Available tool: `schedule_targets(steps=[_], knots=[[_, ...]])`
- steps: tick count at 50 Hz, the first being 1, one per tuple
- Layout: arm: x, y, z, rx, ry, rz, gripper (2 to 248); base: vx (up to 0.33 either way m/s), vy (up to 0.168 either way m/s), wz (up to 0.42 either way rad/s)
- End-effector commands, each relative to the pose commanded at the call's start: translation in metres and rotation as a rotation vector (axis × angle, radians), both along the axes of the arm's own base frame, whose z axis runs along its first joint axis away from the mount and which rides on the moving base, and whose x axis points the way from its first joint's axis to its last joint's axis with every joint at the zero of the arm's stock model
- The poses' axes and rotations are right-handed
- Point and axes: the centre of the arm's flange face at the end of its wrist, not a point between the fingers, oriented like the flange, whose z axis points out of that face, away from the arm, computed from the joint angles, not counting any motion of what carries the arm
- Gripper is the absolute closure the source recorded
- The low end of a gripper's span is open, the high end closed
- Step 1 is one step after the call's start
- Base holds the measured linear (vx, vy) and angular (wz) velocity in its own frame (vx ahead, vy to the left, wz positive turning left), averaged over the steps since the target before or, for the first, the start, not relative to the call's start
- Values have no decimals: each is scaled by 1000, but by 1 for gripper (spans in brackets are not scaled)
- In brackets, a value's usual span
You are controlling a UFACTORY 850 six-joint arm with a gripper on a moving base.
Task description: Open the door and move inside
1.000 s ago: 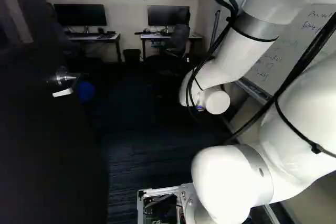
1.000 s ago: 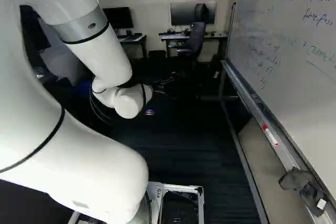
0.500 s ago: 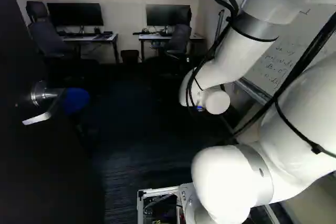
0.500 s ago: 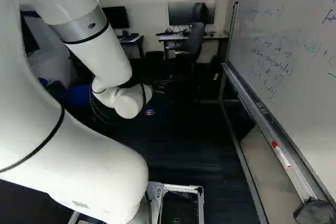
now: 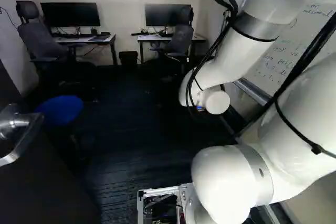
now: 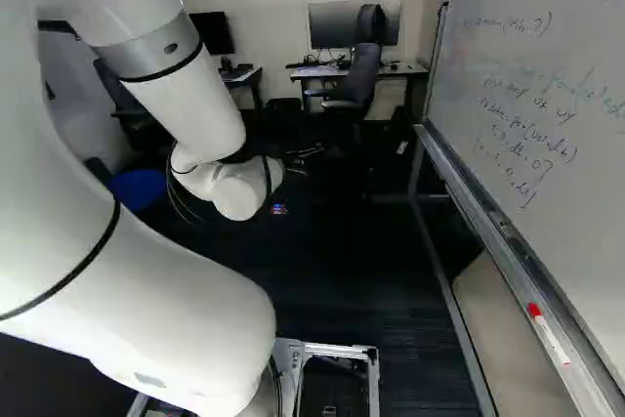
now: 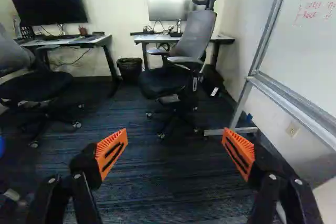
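With the way into the room standing open, the work looks down to driving through. From nine to ten o'clock of the base, the dark door [image 5: 50,187] stands close at the left of the left base view, its silver lever handle [image 5: 26,140] jutting into the room. Nothing visible holds the door, so it could swing back onto the base; a drift toward ten could also snag the lever. Beyond, near eleven, sit a blue round thing [image 5: 60,110] and a desk chair [image 5: 43,40], likely trouble only if the base swings left.

The gripper [image 7: 175,134] points ahead, its fingers spread wide with nothing between them. Toward twelve, past them, stands another chair [image 7: 184,59], which the outstretched arm [image 5: 231,51] would probably strike first if the base runs too deep. From one to two o'clock, the whiteboard [image 6: 547,104] carries a ledge [image 6: 500,261] with a marker [image 6: 549,334]; overcorrecting away from the door could scrape the arm there, or bring a wheel against the stand's foot [image 7: 212,132].
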Motion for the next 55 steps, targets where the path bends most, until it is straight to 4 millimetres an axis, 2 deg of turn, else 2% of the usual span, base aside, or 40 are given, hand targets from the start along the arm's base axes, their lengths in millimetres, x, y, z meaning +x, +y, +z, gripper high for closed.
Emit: schedule_targets(steps=[21,55], knots=[[0,0,0,0,0,0,3,151,0,-2],[0,0,0,0,0,0,3,4,0,0]])
